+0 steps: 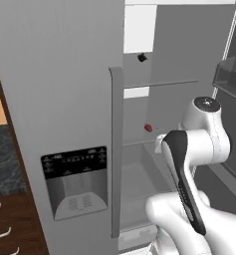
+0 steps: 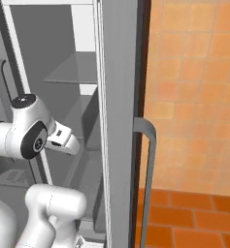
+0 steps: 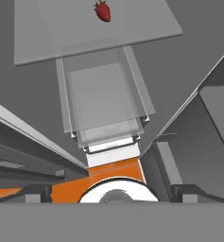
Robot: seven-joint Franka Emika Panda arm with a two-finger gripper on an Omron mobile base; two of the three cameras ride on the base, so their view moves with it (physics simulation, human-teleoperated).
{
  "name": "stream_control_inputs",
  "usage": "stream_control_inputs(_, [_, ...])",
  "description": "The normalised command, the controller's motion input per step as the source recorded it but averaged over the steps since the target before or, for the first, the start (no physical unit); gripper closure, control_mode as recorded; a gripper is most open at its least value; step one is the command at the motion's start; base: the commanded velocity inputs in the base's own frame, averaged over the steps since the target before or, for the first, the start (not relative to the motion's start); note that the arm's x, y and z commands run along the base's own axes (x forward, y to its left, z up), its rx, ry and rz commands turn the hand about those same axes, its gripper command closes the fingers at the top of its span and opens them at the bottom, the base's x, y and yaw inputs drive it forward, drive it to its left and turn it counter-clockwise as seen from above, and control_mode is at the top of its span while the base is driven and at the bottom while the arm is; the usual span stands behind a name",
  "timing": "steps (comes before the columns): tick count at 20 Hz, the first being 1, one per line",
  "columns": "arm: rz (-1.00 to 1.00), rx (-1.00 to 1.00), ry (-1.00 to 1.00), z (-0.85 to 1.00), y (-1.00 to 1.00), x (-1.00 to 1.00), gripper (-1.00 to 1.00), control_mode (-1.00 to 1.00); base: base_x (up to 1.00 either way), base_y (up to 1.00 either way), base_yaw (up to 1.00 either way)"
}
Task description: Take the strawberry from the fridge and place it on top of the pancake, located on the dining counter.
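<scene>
a small blackish item (image 1: 142,58) sits on an upper shelf, a dark wood cabinet (image 1: 5,219) with pale drawer handles stands under a dark marbled counter (image 1: 4,159), and orange tiles (image 2: 194,97) cover the wall.

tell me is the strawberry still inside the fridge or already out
Inside. The strawberry lies on a glass shelf in the open fridge, apart from the gripper.

The strawberry (image 3: 102,11), small and red, lies on a glass shelf well beyond the fingers; the light-grey fridge (image 1: 64,99) stands with its right door open.
</scene>
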Motion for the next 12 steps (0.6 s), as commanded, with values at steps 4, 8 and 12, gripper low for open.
stream_control_inputs(4, [0.0,0.0,0.0,0.0,0.0,0.0,-1.0,1.0,0.41,-0.02,-0.14])
stream_control_inputs(8, [0.0,0.0,0.0,0.0,0.0,0.0,-1.0,1.0,0.29,0.0,-0.27])
stream_control_inputs(12, [0.0,0.0,0.0,0.0,0.0,0.0,-1.0,1.0,0.2,0.0,-0.22])
